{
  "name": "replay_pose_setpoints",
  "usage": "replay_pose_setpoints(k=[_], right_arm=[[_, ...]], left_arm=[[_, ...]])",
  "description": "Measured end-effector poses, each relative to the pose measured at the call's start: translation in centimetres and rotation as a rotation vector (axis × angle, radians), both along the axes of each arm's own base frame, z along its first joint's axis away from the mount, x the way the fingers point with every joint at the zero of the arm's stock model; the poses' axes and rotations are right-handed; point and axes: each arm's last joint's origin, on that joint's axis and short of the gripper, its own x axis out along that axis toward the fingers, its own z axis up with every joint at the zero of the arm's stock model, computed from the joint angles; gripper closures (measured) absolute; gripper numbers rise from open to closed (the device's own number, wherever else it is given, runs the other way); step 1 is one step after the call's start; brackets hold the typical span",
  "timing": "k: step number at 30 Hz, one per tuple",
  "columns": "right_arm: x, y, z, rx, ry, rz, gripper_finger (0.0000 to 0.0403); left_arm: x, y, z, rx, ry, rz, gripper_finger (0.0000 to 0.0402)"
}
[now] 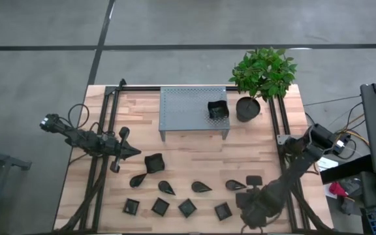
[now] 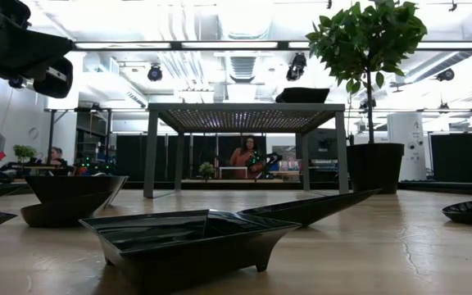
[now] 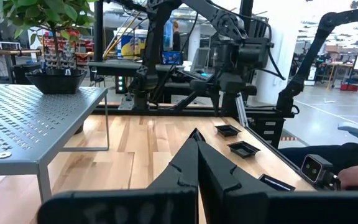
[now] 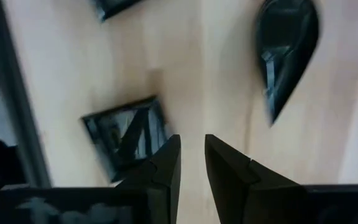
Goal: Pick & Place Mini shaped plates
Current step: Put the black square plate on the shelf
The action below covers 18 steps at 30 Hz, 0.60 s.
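- Hovering low over the front right part of the table (image 1: 194, 147), the right gripper (image 4: 191, 158) points down at the wood with its two fingers a narrow gap apart and nothing between them
- Just beside its fingertips lies a small square dish (image 4: 126, 137), and a teardrop dish (image 4: 286, 53) lies a little farther off
- The left gripper (image 3: 197, 152) waits at the table's left side, its fingers pressed together to a point and holding nothing
- One wavy-edged dish (image 1: 218, 109) sits on top of the grey perforated stand (image 1: 185, 111) at the back, near the stand's right end
- Another wavy-edged dish (image 1: 154, 162) lies on the wood in front of the stand, near the left gripper
- A row of teardrop dishes, among them one (image 1: 200, 187) near the middle, runs across the table, with a row of little square dishes such as one (image 1: 160, 207) nearer the front edge
- A potted plant (image 1: 261, 73) stands just right of the stand at the back right corner
- People (image 2: 245, 156) show in the room behind the table
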Motion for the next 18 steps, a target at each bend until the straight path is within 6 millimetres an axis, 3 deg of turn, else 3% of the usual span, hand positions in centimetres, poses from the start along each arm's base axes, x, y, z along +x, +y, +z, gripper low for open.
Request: replay_pose_setpoints(k=[6, 18], right_arm=[[-1.5, 1.9, 0.0, 0.056, -0.019, -0.009, 0.0326], [-3.4, 5.1, 0.3, 0.201, -0.122, 0.141, 0.0326]], left_arm=[[0.0, 0.0, 0.0, 0.0, 0.0, 0.0, 0.0401], [0.0, 0.0, 0.0, 0.0, 0.0, 0.0, 0.0401]])
